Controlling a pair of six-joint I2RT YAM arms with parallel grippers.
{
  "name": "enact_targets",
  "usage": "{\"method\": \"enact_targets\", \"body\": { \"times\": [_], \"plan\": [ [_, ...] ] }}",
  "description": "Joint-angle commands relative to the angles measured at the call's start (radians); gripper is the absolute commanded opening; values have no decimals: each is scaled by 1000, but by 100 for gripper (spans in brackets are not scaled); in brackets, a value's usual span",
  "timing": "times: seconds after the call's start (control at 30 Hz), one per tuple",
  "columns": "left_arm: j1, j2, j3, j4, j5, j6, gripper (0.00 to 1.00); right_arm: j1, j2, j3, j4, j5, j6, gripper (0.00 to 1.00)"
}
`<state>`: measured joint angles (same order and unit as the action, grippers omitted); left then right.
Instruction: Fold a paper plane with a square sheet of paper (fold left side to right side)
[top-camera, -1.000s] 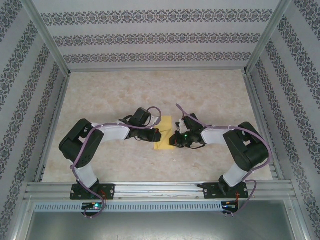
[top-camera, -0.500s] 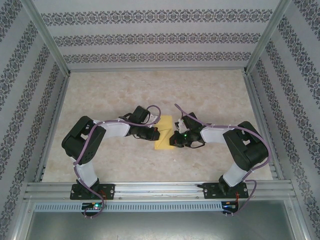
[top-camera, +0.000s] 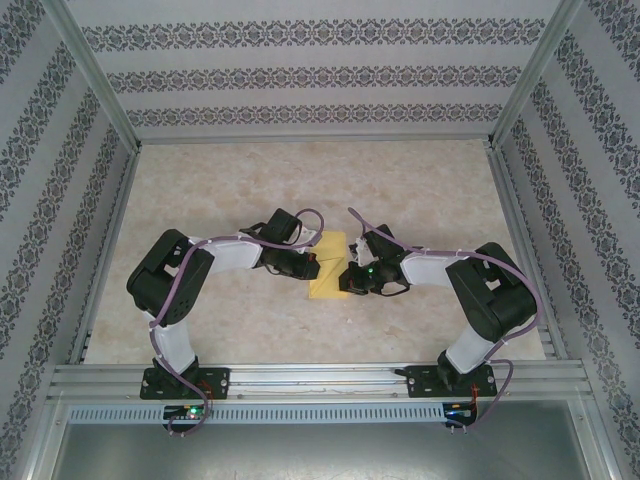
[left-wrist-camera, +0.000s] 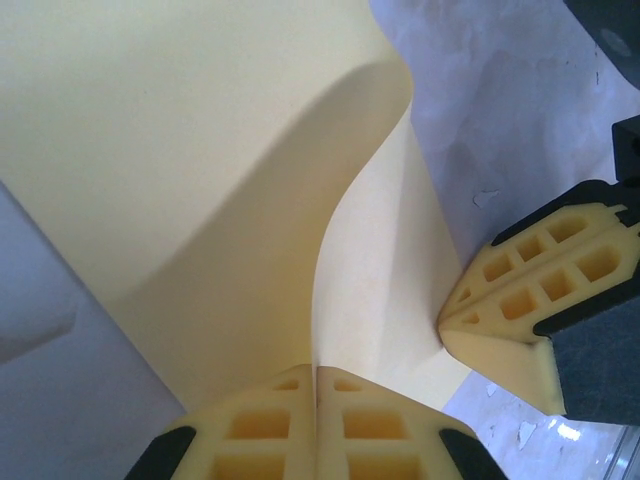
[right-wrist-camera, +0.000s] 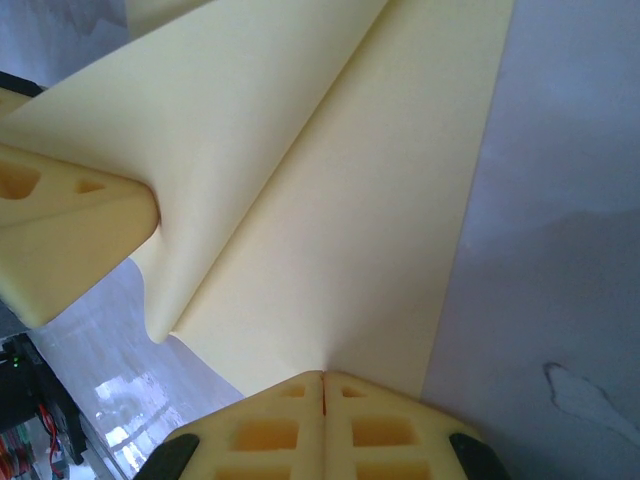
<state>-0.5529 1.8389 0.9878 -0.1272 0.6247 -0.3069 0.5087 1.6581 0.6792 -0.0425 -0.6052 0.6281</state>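
1. Left claw (left-wrist-camera: 315, 385) first: its jaws are fully together, and a lifted edge of the square sheet of paper (left-wrist-camera: 180, 150) runs straight into the seam between its fingertips. I read that as a pinch on the sheet's left side.
2. Just ahead of those tips, the pale-yellow paper rises and arches over in a soft, uncreased curl. A lower layer lies flat beneath it.
3. Close by on that claw's right sits the right claw (right-wrist-camera: 323, 385), also shut tight. Its tips rest on the right-hand part of the sheet. It looks to be pinning the flat layer down rather than holding it, though I cannot tell whether any paper is caught between the fingers.
4. Farther out, the sheet runs on past both claws and lies flat on the marbled table (top-camera: 420, 190).
5. Step in hand, by my call: the left-to-right fold, about midway. The flap is up and not yet laid over.
6. Next, the left claw needs to sweep the flap rightward until its edge meets the right edge, then lower it and press the crease. The right claw stands about where the flap must land. It will have to give way at the right time without letting the sheet slide.
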Motion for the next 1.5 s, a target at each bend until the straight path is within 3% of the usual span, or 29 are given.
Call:
{"method": "enact_targets", "body": {
  "times": [0.0,1.47],
  "plan": [
    [17,17,31,-46,-8,43,0,11,28,-3,-88,62,-18,0],
    [16,96,151,-183,35,200,1,11,32,-4,-99,71,-23,0]
  ]
}}
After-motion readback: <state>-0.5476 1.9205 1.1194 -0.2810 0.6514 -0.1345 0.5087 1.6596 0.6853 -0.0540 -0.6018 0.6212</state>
